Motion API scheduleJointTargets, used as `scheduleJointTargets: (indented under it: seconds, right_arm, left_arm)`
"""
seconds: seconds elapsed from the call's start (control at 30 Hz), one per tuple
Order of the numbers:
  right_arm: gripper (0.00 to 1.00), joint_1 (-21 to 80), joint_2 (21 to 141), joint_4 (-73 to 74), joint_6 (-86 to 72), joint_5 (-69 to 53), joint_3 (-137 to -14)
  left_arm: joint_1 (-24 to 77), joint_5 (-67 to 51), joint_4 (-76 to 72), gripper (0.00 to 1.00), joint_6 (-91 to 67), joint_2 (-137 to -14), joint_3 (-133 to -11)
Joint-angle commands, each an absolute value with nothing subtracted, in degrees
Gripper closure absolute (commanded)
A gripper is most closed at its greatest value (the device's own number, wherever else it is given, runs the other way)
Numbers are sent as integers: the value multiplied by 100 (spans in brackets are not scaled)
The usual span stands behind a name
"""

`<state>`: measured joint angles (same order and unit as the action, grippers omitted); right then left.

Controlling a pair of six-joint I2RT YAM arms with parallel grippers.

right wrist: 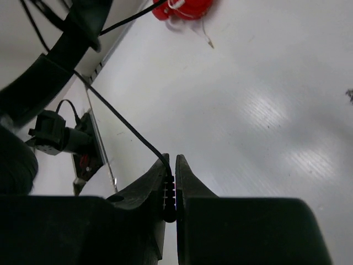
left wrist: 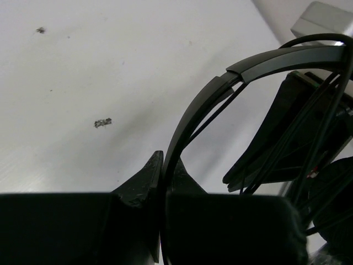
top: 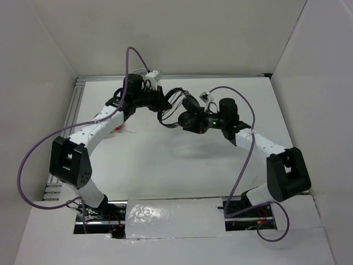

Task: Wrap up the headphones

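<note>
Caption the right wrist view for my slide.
Right gripper pinches the headphone cord at its ribbed end, a red object lying on the table beyond.

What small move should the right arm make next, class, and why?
Probably swing the right gripper, shut on the cord, around the headphones for another turn. The left gripper pinches the headband, strands already cross it, and a stretch of cord runs free.

Headphones (top: 177,110): small, black, being held aloft. Thin headband (left wrist: 193,116) is sitting edge-on between the closed jaws of the left gripper (left wrist: 164,165). Cord (right wrist: 124,124) is running taut to its ribbed end, pinched in the right gripper (right wrist: 171,165). Cord strands are crossing the band.
</note>
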<state>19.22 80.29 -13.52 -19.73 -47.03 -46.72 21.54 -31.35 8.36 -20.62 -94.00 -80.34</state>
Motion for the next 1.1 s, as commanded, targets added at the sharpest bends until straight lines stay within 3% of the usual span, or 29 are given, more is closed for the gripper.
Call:
scheduleJointTargets:
  seconds: [0.0,0.23,0.43,0.6,0.7,1.07]
  right_arm:
    - [94,1635,8602,-221,-2004,-4166,-5070]
    - [94,1626,9140,167,-2320,-3807,-5238]
    - [88,1687,9272,351,-2451,-2980,-5089]
    - [84,1687,9308,106,-2654,-2979,-4686]
    - [71,1714,9299,-167,-2724,-2971,-4483]
    - [67,2030,9396,-333,-3268,-1996,-4114]
  left_arm:
    - [2197,-2673,747,100,-1626,-9299,-7691]
    - [2627,-1225,703,100,-1389,-9782,-7225]
    - [2891,-940,484,100,-1213,-10204,-7014]
    - [2997,-783,448,100,-1257,-10493,-6952]
    - [3076,-721,404,100,-1239,-10582,-6873]
    - [3515,-26,308,100,-1652,-11030,-6584]
